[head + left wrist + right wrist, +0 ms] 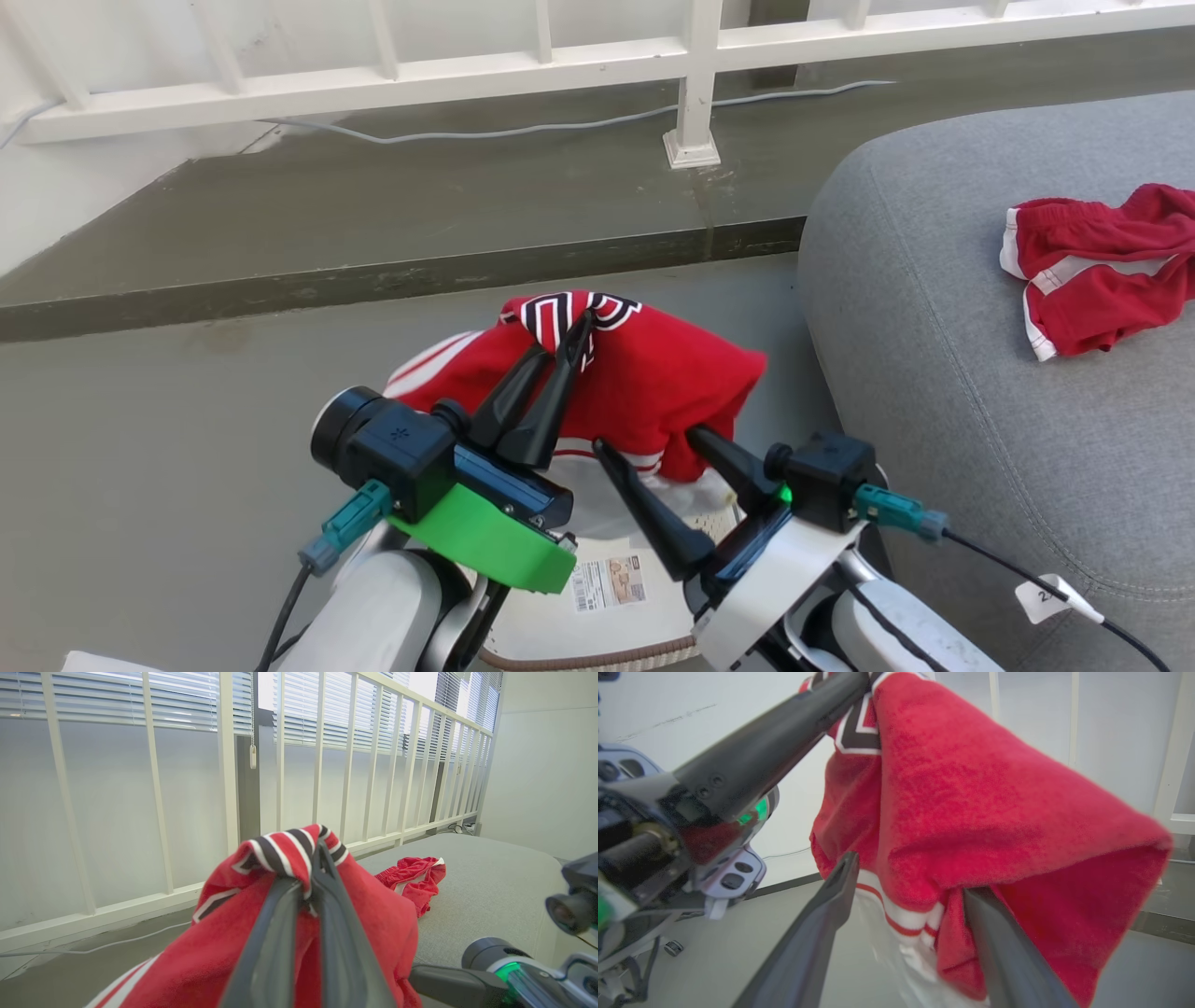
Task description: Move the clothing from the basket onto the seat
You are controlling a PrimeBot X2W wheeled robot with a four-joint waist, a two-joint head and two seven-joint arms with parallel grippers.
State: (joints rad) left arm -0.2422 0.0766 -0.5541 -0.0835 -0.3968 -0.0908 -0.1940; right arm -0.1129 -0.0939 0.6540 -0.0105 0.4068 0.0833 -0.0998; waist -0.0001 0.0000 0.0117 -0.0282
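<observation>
Left gripper (pixel 574 347): clenched on a fold of the red jersey (pixel 653 383). We see both dark fingers pressed together at the black-and-white lettering, and the left wrist view shows the same pinch (pixel 306 877).
Right gripper (pixel 649 441): released, with the jaws spread wide. It sits just below the hanging cloth and grasps nothing.
Right gripper, close up (pixel 910 875): we see one finger standing free in front of the white-striped hem, and the other against the lower edge of the red fabric (pixel 971 812).
Jersey: we see it lifted, draped like a tent from the left fingers, directly over the basket (pixel 579 644). Its striped trim hangs down toward the basket's inside, and we cannot tell whether the lowest part touches it.
Red shorts (pixel 1092 271): we find them lying crumpled on the seat (pixel 934 373), well apart from the basket, with white trim showing. They also appear in the left wrist view (pixel 413 877).
Basket: we see it on the grey floor (pixel 187 448) just beside the seat's rounded corner, its label sticker (pixel 609 581) facing us.
Seat: a grey upholstered cushion to our right (pixel 490 891).
Background: a white railing (pixel 691 56) with a pale cable (pixel 560 126) along its foot.
</observation>
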